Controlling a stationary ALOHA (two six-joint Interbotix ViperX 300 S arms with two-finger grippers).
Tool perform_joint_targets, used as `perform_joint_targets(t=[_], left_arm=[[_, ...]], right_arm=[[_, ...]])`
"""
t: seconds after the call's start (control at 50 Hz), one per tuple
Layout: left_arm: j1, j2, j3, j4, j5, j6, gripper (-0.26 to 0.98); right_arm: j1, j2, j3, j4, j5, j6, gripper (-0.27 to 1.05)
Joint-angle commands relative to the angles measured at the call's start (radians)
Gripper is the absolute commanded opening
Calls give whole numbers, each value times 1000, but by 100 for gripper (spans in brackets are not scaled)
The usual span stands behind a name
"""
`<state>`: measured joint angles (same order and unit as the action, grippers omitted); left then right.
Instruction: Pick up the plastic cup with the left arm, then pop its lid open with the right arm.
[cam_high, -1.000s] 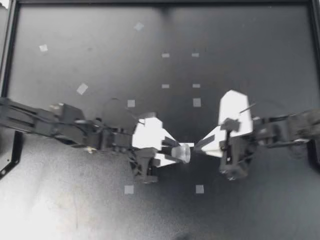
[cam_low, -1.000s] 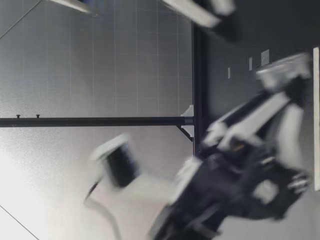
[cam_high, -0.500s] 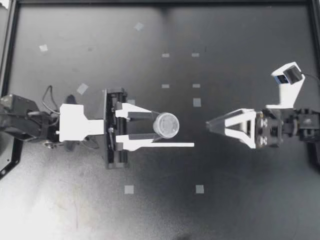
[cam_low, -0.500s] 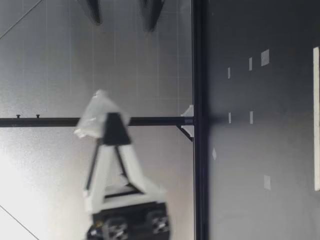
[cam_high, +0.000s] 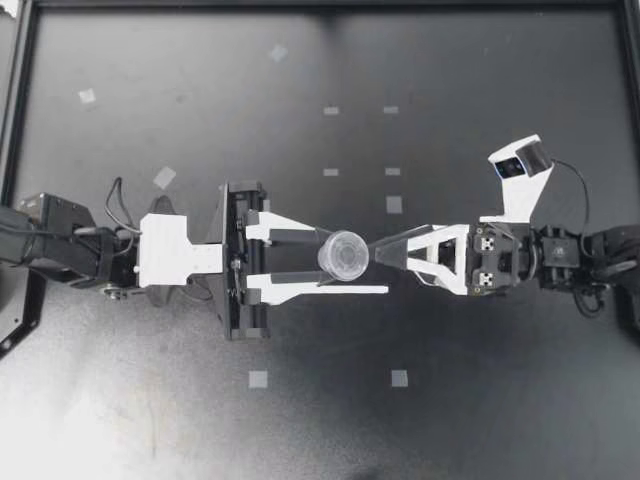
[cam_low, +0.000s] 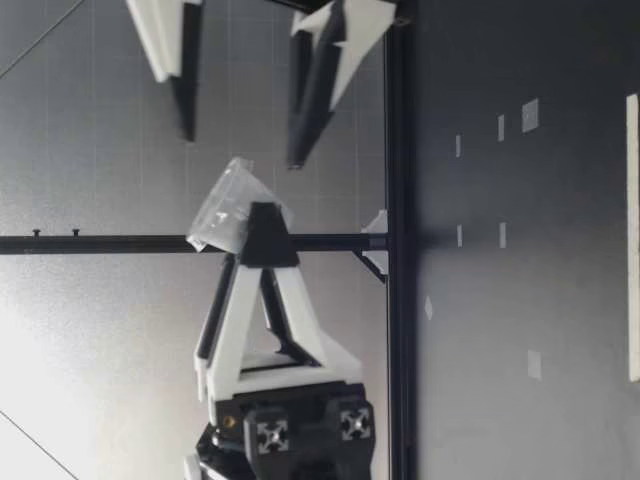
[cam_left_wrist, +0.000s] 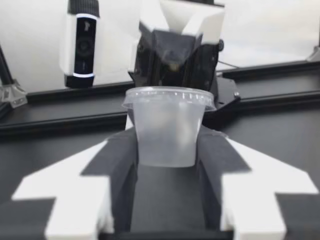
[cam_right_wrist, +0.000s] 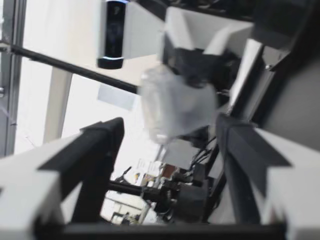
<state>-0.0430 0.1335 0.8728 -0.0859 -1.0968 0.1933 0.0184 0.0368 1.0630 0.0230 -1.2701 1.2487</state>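
Note:
My left gripper (cam_high: 352, 262) reaches in from the left and is shut on a small clear plastic cup (cam_high: 343, 255), held well above the black table (cam_high: 480, 60). In the left wrist view the cup (cam_left_wrist: 169, 125) stands rim up, pinched between both dark pads (cam_left_wrist: 122, 165). My right gripper (cam_high: 375, 252) comes in from the right, turned on edge, its tips right beside the cup. Its wrist view shows the fingers (cam_right_wrist: 97, 150) open wide with the cup (cam_right_wrist: 175, 107) just ahead between them. In the low view the cup (cam_low: 228, 207) sits just short of the open right gripper (cam_low: 242, 145).
Small pale tape squares mark the table, among them two near the front (cam_high: 258, 379) (cam_high: 399, 378) and several at the centre back (cam_high: 392, 204). A black frame rail (cam_high: 20, 100) runs along the table's left edge.
A second ago both grippers met, blurred, at the centre. My left gripper then drew back holding the cup; my right gripper opened, backed off to the right, and has now returned to the cup.

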Motion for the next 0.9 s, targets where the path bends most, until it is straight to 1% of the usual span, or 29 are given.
perform_joint_targets(t=[0.0,0.06,0.12,0.2,0.24,0.32,0.46,0.58,0.88], left_arm=[[3,-11,-17,-3,3,-3,25],[3,-9,-21,-3,14,-5,25],[3,-9,-23,-3,25,-8,25],[3,-9,-23,-3,37,-11,25],[3,-9,-23,-3,43,-11,25],[3,-9,-20,-5,48,-14,25],[3,-8,-23,-3,52,-14,25],[3,-6,-25,-5,60,-15,25],[3,-6,-25,-3,69,-15,25]], right_arm=[[-6,-44,-25,-15,-3,-2,72],[-5,-69,-41,-35,-11,2,72],[-6,-112,-51,-61,-63,2,72],[-6,-193,-20,-74,-187,-26,72],[-11,-232,12,-71,-232,-64,72],[-14,-291,55,-54,-210,-164,72],[-15,-365,69,-46,-115,-265,72],[-15,-379,74,-48,-52,-276,72],[-15,-347,72,-44,-51,-273,72]])
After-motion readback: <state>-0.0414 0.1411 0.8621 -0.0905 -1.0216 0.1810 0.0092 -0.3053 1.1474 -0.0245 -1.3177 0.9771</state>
